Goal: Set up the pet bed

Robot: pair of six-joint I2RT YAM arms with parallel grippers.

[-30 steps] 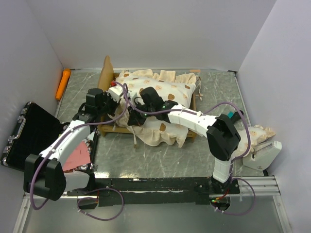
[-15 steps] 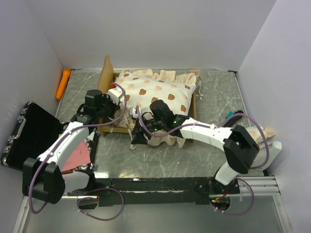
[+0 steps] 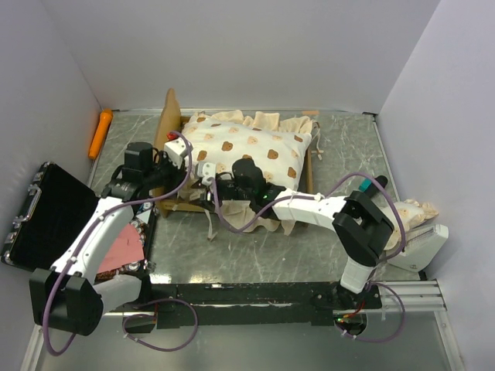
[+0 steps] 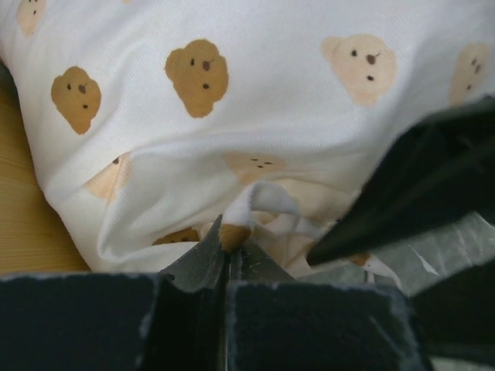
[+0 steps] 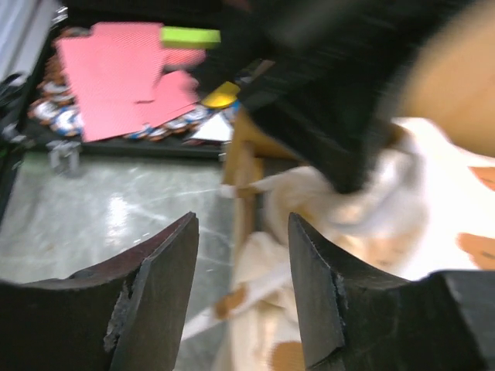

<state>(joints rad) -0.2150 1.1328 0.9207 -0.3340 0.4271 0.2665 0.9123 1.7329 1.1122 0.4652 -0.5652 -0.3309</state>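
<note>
The small light-wood rectangular bed frame [image 3: 312, 162] stood at the back of the grey marbled table [image 3: 255, 255], with its tall wavy headboard [image 3: 168, 116] upright at the left end. The cream bear-print ruffled mattress [image 3: 251, 147] lay in the frame. Its frilled edge spilled over the near rail onto the tabletop. The left gripper [image 4: 230, 251] sat at the mattress's near-left corner by the headboard, jaws pressed together on a small fold of the printed cloth. Bare wood of the frame showed to the left of the mattress in the left wrist view. The right gripper [image 5: 241, 224] hung just beside it over the near-left corner of the frame. Its two fingers stood apart with nothing between them, and only the table and loose ruffle showed below, though that view was blurred. A small cream printed pillow [image 3: 421, 209] lay well apart from the bed at the right edge of the table, resting against a white boxy object [image 3: 421, 249]. An open black hard case [image 3: 42, 216] sat at the left edge with red cards [image 3: 124, 249] in its near half. An orange stick-shaped object [image 3: 100, 133] lay along the left wall, beyond the case.
</note>
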